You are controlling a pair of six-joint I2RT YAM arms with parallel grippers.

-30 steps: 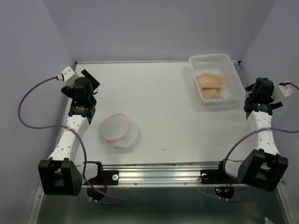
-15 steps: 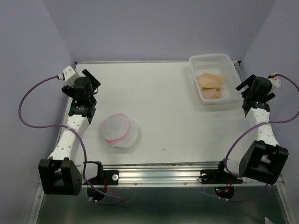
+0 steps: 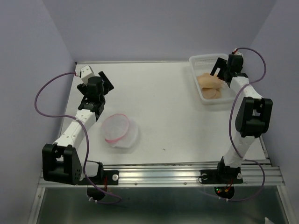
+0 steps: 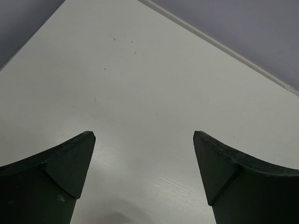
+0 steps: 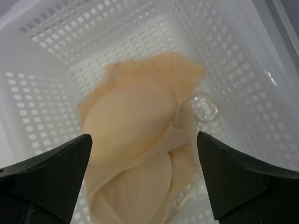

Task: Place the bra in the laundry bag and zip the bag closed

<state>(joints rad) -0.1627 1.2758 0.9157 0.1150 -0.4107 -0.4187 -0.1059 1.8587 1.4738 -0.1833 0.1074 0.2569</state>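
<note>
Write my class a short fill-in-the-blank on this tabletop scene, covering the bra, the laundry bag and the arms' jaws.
1. The bra lies inside a white perforated ____.
2. The laundry bag has a zipper rim coloured ____.
3. The jaws above the bra belong to the ____ arm.
4. Those jaws stand ____, holding nothing.
Missing words: basket, pink, right, open.
</note>
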